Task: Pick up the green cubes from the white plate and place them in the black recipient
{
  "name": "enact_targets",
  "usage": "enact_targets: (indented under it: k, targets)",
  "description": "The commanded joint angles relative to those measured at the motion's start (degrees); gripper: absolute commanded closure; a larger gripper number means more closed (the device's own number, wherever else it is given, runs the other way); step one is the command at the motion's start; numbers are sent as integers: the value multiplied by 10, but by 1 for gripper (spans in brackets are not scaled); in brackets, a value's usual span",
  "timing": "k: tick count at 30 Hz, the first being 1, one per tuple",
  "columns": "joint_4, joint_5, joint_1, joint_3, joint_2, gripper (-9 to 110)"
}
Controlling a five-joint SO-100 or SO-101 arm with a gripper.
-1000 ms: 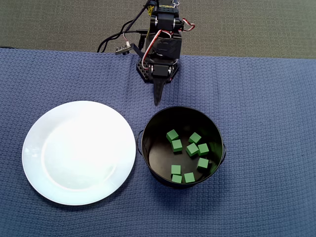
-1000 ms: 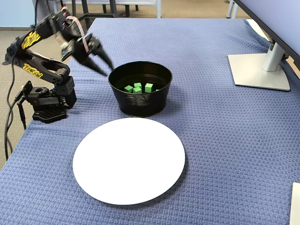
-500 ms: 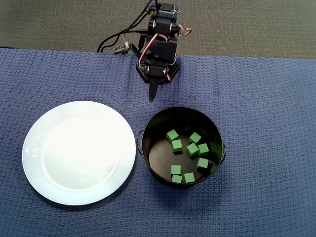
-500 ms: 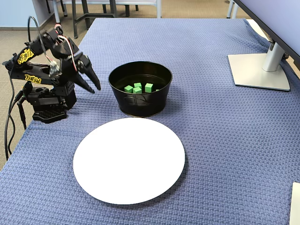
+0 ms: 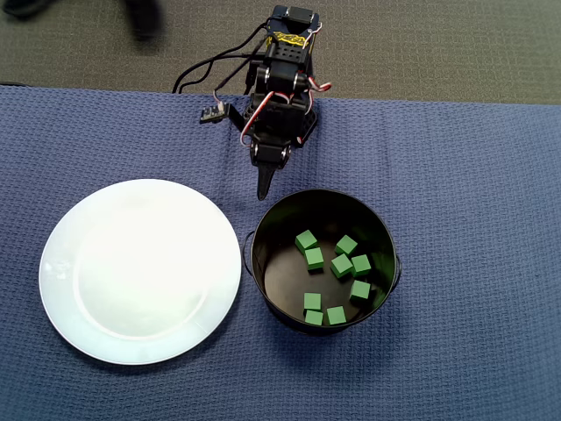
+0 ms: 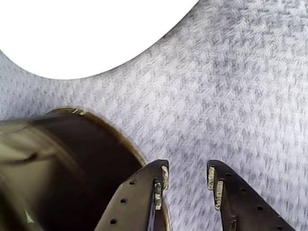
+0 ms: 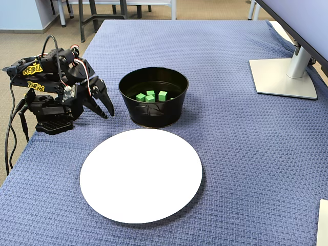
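Bare of cubes, the white plate (image 7: 141,174) lies beside the black recipient (image 7: 153,110) (landmark), which holds nine green cubes (image 5: 342,266). Just beside its rim, the hand (image 6: 187,178) hangs released, empty, above the worktop (image 7: 230,154).

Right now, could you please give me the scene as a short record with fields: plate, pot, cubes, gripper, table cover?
plate: white plate, bare, no cubes on it
pot: black pot, standing beside the plate
cubes: green cubes, nine counted from overhead, all inside the pot
gripper: gripper open, holding nothing, low over the cloth beside the pot
table cover: blue woven cloth
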Motion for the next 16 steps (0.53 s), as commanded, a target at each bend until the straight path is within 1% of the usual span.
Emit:
enact_targets:
  k: [1, 16]
  targets:
    - [-13, 6, 0, 5, 4, 101]
    - [-2, 15, -6, 6, 5, 101]
